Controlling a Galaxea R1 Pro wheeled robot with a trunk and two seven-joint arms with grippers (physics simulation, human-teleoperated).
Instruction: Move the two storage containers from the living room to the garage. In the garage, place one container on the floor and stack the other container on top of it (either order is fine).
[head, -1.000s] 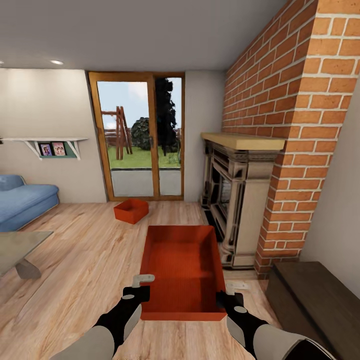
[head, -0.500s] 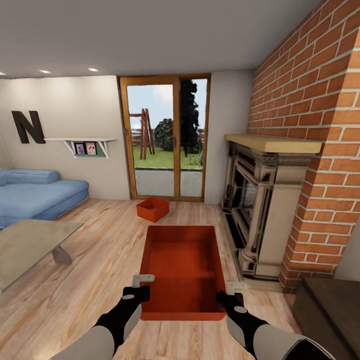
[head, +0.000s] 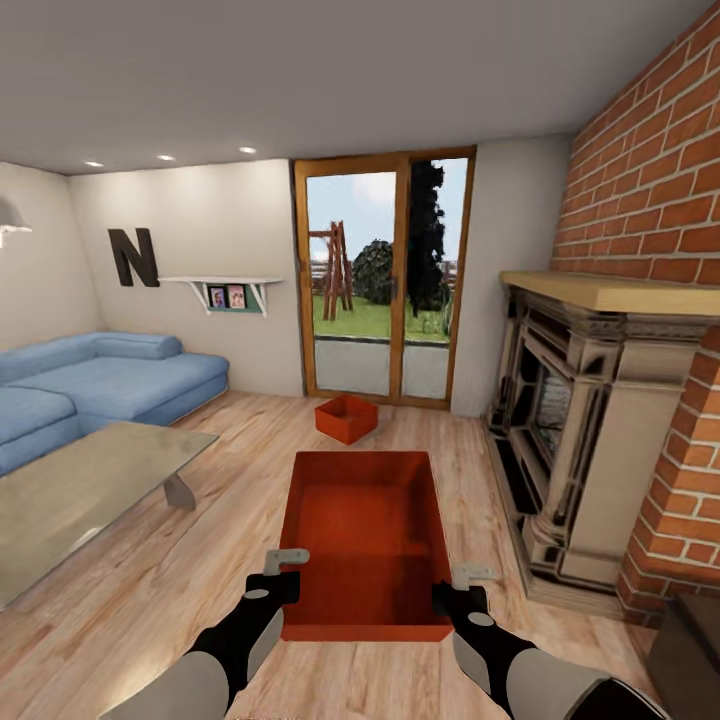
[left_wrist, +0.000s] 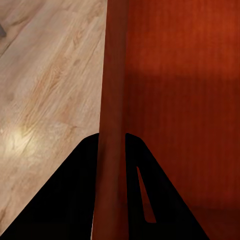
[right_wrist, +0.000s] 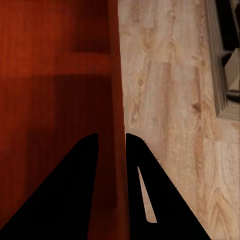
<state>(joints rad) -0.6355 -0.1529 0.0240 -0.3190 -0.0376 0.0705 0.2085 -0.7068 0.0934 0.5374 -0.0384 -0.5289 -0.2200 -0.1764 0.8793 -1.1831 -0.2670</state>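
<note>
Only writing I can read is a big dark letter N (head: 133, 257) on the wall. I've got the near container (head: 364, 540) carried over the wood floor (head: 190, 560), long axis pointing straight away from me, left hand (head: 283, 572) and right hand (head: 456, 588) each clamped on a side wall. The other container (head: 346, 418) sits by the glass doors (head: 385, 290), turned at an angle.

The near bin (head: 362, 530) looks like matt orange-red plastic with a finely ribbed bottom. The floor (head: 200, 560) is light wood plank with a soft sheen. The chimney (head: 650, 200) is rough red brick.
</note>
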